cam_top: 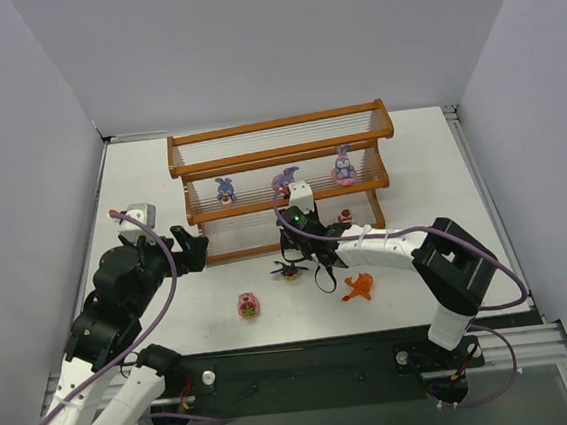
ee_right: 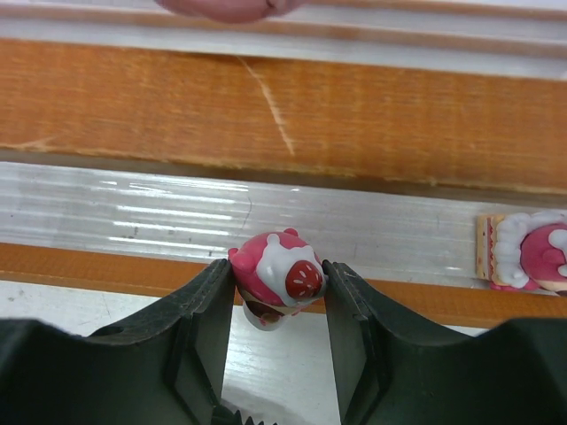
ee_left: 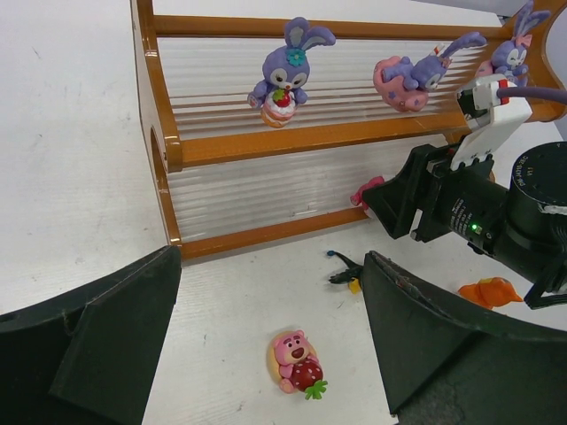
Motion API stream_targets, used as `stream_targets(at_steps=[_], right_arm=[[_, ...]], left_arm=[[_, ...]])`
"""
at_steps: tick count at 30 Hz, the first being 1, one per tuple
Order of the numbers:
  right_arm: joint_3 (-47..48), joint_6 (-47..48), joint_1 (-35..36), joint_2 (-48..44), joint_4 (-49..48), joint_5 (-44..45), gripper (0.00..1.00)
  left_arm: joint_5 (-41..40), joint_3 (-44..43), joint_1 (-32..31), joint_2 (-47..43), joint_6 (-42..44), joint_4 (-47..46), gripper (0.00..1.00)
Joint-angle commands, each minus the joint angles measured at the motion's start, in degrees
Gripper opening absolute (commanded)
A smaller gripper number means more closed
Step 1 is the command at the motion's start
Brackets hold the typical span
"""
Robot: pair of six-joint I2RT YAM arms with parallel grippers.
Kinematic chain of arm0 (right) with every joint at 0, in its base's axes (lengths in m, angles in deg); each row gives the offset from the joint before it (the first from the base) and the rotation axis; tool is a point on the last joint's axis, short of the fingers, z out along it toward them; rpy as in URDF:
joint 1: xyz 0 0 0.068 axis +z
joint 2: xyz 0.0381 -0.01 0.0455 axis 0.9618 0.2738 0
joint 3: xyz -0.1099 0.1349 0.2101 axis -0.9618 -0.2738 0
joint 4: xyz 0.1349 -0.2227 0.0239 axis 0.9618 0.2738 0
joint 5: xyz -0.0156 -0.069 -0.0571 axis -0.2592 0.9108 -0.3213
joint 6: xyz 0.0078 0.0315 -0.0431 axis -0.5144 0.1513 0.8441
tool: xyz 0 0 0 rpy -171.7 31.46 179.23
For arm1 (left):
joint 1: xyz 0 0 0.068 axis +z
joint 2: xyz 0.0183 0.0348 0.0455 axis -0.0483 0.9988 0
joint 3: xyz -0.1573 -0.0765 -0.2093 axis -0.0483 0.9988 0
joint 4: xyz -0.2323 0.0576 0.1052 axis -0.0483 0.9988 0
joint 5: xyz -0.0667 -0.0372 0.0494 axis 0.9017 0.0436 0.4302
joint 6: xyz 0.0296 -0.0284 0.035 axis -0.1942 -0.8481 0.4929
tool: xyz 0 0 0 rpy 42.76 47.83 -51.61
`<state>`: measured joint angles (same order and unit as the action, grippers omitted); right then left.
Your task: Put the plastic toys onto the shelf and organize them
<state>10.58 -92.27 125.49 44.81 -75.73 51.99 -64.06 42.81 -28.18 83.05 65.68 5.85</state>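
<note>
- Your right gripper (ee_right: 277, 270) is clenched on a round pink-red toy (ee_right: 283, 282), holding it at the front rail of the lowest tier of the shelf (cam_top: 278, 154).
- To the right of that gripper, a second pink-red toy (ee_right: 530, 255) sits on the same tier, clear of the fingers.
- Above that gripper, the middle tier holds three purple-pink long-eared toys. A left bunny (ee_left: 282, 75) stands upright, a middle one (ee_left: 409, 78) lies on its side, and a right bunny (ee_left: 512, 53) stands upright.
- Your left gripper (ee_left: 273, 261) is released with its fingers spread wide over the table (cam_top: 160, 184). A pink bear toy (ee_left: 297, 363) lies on the table between them, untouched.
- Behind your right gripper, near its wrist, a black winged toy (cam_top: 289, 269) and an orange toy (cam_top: 358, 286) lie on the table.
- You have eight toys in all: four on the shelf, one in the grip and three on the table.
</note>
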Motion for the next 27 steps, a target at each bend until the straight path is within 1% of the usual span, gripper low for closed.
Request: stream_targets(at_steps=[1,8,17,20,27], right_arm=[[2.57,1.37,-0.31,0.44,-4.78,0.89,0.05],[2.04,2.07,-0.40,2.28,-7.94,0.80,0.06],[3.18,3.12,-0.57,5.18,-9.08,1.42,0.08],[3.36,4.18,-0.84,5.80,-9.53,0.89,0.10],[3.27,6.46,-0.92,6.77,-9.53,-0.60,0.21]], left_arm=[[-0.75,-2.81,0.18,0.00,0.31,0.03,0.93],[-0.66,-2.89,0.18,0.35,0.31,0.03,0.93],[-0.58,-2.89,0.27,0.26,0.31,0.55,0.93],[-0.66,-2.89,0.18,0.17,0.31,0.55,0.93],[-0.66,-2.89,0.18,0.26,0.31,0.38,0.93]])
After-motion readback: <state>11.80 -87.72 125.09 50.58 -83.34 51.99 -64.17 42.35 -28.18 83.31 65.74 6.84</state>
